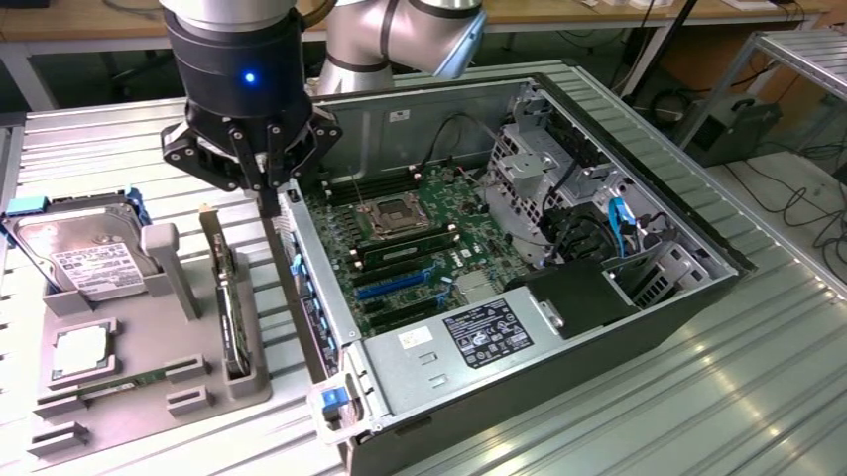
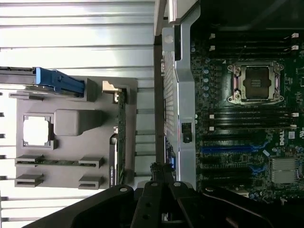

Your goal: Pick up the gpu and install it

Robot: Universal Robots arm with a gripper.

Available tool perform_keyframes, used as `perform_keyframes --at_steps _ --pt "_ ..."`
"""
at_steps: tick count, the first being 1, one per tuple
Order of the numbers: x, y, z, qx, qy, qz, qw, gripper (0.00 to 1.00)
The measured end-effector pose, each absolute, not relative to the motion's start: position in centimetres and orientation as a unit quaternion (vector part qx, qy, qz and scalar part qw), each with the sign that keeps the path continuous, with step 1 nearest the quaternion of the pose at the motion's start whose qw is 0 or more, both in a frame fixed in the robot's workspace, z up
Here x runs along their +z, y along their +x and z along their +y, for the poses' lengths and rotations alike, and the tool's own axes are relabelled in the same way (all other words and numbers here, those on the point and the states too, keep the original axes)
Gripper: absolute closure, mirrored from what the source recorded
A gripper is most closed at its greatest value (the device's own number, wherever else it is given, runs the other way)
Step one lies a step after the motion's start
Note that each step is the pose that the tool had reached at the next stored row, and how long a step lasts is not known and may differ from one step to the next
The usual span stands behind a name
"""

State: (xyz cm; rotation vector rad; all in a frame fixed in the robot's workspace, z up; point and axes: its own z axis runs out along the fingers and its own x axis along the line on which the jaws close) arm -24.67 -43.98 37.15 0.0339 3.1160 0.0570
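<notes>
The gpu (image 1: 233, 315) stands on its long edge in a slot of the grey holder (image 1: 159, 327), its silver bracket at the far end. In the wrist view the gpu (image 2: 120, 137) shows edge-on as a thin green and black strip. My gripper (image 1: 272, 201) hangs above the gap between the holder and the open computer case (image 1: 596, 327), over the case's near wall. Its fingers are pressed together with nothing between them. In the wrist view the gripper (image 2: 161, 169) sits just beside the gpu's near end, apart from it.
A hard drive (image 1: 82, 260), a processor chip (image 1: 79, 352) and a memory stick (image 1: 126, 385) also sit in the holder. Inside the case lie the motherboard (image 1: 411, 248) with blue expansion slots (image 2: 228, 148), a processor socket (image 2: 256, 83), a drive cage (image 1: 543, 178) and the power supply (image 1: 483, 332).
</notes>
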Motion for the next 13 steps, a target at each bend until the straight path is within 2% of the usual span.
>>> perform_keyframes --at_steps 13 --pt "36.88 -25.09 -44.47 0.018 0.011 1.0 0.013 0.89"
